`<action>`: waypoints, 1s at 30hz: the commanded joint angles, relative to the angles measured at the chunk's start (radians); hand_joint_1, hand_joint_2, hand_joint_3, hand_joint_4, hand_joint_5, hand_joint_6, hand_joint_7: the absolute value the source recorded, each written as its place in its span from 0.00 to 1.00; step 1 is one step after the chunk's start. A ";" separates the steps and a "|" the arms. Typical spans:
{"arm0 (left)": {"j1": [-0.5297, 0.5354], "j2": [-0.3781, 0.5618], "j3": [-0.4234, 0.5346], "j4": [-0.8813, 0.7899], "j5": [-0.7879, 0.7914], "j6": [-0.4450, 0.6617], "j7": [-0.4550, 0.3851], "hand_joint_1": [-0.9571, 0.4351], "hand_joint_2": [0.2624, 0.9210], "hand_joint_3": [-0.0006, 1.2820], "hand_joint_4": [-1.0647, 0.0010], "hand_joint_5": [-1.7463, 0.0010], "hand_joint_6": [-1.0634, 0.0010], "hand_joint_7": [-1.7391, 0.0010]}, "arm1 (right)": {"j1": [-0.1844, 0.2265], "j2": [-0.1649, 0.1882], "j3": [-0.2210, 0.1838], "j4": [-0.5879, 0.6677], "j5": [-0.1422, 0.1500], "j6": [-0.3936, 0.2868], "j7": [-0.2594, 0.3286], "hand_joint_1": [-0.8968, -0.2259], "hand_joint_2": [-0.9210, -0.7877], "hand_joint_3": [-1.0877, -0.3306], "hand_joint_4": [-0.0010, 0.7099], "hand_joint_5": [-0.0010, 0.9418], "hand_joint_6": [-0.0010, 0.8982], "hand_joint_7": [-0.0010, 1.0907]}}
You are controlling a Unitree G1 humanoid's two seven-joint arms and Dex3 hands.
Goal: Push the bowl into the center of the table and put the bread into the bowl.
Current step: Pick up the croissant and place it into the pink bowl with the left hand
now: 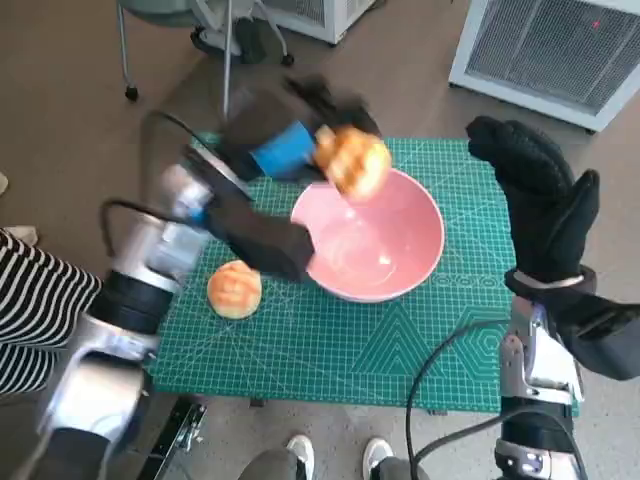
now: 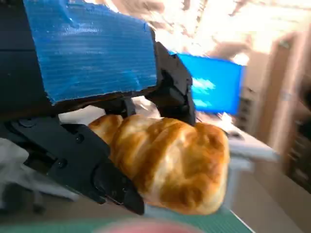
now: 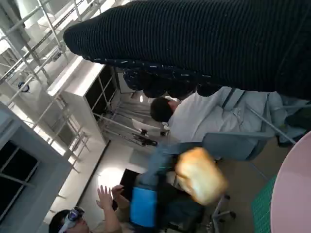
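A pink bowl [image 1: 375, 240] stands near the middle of the green mat [image 1: 330, 340]. My left hand [image 1: 285, 140] holds a golden bread roll [image 1: 352, 160] in the air over the bowl's far rim; the left wrist view shows the bread roll [image 2: 170, 165] gripped between the black fingers [image 2: 92, 170]. A second bread roll [image 1: 234, 288] lies on the mat to the left of the bowl. My right hand [image 1: 540, 200], in its black glove, is raised at the right of the bowl and holds nothing. The right wrist view shows the held roll [image 3: 199, 174] and the bowl's pink rim [image 3: 294, 194].
A white grilled appliance [image 1: 555, 50] stands on the floor beyond the table's right corner. A chair's legs [image 1: 225, 45] are behind the table. A person in a striped sleeve [image 1: 35, 310] sits at the left. Feet [image 1: 335, 455] show below the table's near edge. People appear in the right wrist view.
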 commanded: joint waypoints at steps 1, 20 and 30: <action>0.000 -0.043 -0.046 0.050 0.048 -0.004 -0.005 0.69 1.00 0.03 0.31 0.38 0.40 0.32 | 0.028 -0.008 -0.002 0.009 -0.001 0.000 0.007 0.25 0.00 0.54 0.25 0.00 0.13 0.31; -0.011 -0.137 -0.103 0.189 0.084 0.030 -0.086 0.56 1.00 0.11 0.50 0.48 0.47 0.25 | 0.052 -0.006 -0.007 -0.014 -0.017 -0.004 -0.017 0.25 0.00 0.53 0.25 0.00 0.12 0.32; 0.051 -0.021 -0.031 0.009 -0.021 0.020 -0.280 0.30 0.84 0.01 0.84 1.00 0.74 0.98 | 0.055 0.000 -0.001 -0.026 -0.029 -0.006 -0.037 0.25 0.00 0.53 0.25 0.00 0.12 0.32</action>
